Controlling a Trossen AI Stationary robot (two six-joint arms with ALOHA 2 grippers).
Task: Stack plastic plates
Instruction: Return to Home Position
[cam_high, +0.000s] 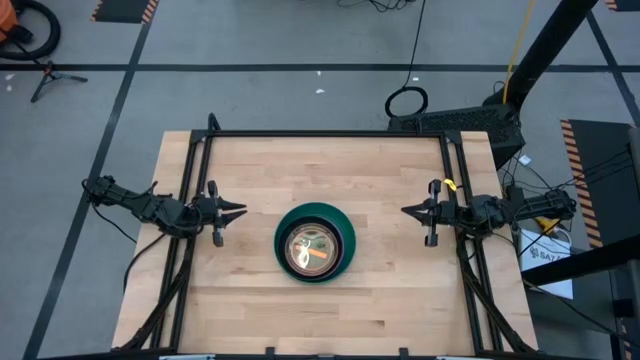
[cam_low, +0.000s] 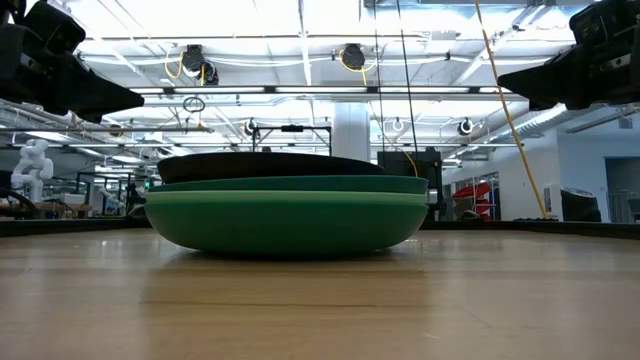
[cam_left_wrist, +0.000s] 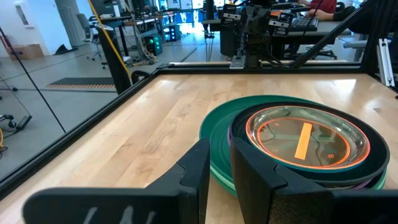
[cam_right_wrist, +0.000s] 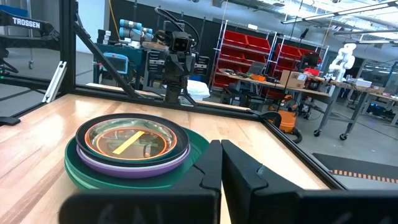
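table: pale wood planks (cam_high: 400, 300), smooth with fine seams, edged by a black metal frame (cam_high: 330, 133); grey floor with dark tape lines lies around it.
room: wide workshop with bright ceiling strip lights; red bin shelves (cam_right_wrist: 249, 59) stand beyond the table in the right wrist view.
stack (cam_high: 343, 225): every plate in view sits nested in one round pile at the middle of the table, between the two arms and touching neither.
light green plate (cam_low: 285, 225): widest, at the bottom, a shallow curved dish with a matte skin, resting on the wood.
dark green plate (cam_low: 290, 184): just inside it, its rim showing as a flat band.
purple plate (cam_right_wrist: 124, 169): medium, only a thin glossy rim peeks out under the black one.
black plate (cam_right_wrist: 181, 142): medium, its shiny rim rings the small plates.
orange plate (cam_left_wrist: 305, 138): small, translucent, on top, with a glowing orange rim and a solid orange-yellow strip across it; how many clear plates lie under it cannot be told.
left gripper (cam_high: 238, 210): at the table's left side, raised off the wood, pointing at the stack and well apart from it; fingers narrow with a thin slit between them, holding nothing.
right gripper (cam_high: 408, 210): mirrored at the right side, raised, well apart from the stack; fingers all but touching, empty.
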